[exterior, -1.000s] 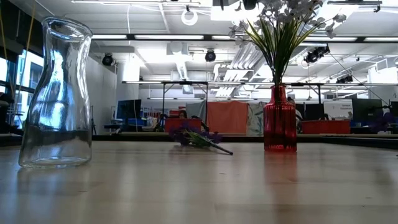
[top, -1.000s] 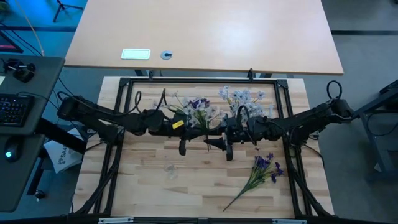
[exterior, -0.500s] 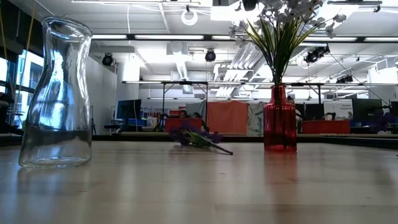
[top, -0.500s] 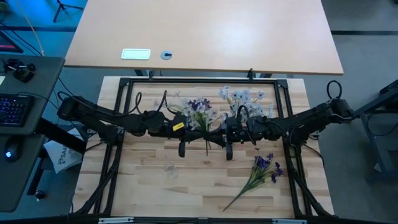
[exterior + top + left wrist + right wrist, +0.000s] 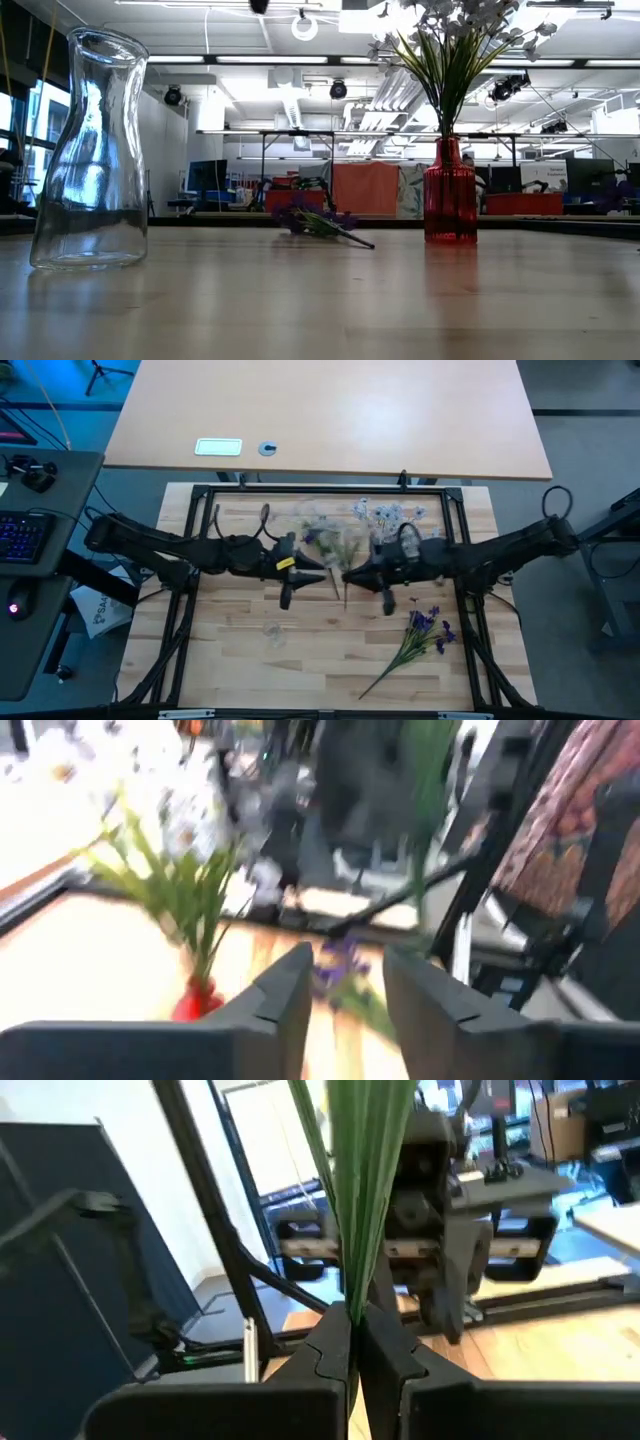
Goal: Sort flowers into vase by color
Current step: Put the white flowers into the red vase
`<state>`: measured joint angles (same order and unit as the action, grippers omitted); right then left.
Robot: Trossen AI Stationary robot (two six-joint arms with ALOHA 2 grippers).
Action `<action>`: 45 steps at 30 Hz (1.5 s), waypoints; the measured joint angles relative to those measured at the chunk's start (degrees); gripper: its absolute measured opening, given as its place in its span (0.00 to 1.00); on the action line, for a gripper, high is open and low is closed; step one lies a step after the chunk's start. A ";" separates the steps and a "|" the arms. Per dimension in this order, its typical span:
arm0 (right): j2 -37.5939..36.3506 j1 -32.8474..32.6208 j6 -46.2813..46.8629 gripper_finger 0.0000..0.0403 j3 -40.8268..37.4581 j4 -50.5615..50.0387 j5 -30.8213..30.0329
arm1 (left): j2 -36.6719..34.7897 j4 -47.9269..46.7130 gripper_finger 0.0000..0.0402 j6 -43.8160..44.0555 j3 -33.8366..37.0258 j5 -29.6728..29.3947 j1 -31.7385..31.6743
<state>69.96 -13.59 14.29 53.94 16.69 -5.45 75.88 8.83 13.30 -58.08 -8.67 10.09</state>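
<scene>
My right gripper (image 5: 349, 574) is shut on a flower sprig (image 5: 327, 542) held above the middle of the table. Its blossoms are blurred and pale. My left gripper (image 5: 324, 569) stands open just left of the sprig, touching nothing. A red vase (image 5: 450, 200) holds white flowers (image 5: 388, 516) at the far side. The clear glass vase (image 5: 90, 150) stands with nothing in it. A purple sprig (image 5: 422, 632) lies flat on the table at the near right. My right gripper pinches the sprig's green stem (image 5: 352, 1285) between its two fingers. The fingers are level and come from the table's right, lying across the stem. The sprig is lifted clear of the table, blossoms toward the far side and stem end (image 5: 345, 598) toward the near side.
A black frame (image 5: 320, 488) rims the wooden table. The near left part of the table is bare wood (image 5: 240, 660) but for the clear glass vase.
My left gripper has opened, let go of the sprig and drawn back a little toward the table's left edge. My right gripper has shut on the stem, then gone up and toward the right edge, taking the sprig with it.
</scene>
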 joint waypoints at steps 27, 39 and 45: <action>-7.36 -14.83 -3.35 0.00 -20.90 10.23 -16.91 | -7.37 27.33 0.37 14.45 23.76 -12.64 2.95; -5.54 -6.69 -15.63 0.00 -20.93 2.57 -24.52 | -7.37 28.54 0.36 11.58 23.76 -13.09 1.88; -5.54 -4.76 -18.71 0.00 -20.93 2.58 -34.88 | -7.37 28.54 0.36 11.54 23.76 -13.16 1.88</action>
<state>64.42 -18.34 -4.42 33.01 19.27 -40.33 68.51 37.36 24.84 -34.33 -21.83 11.97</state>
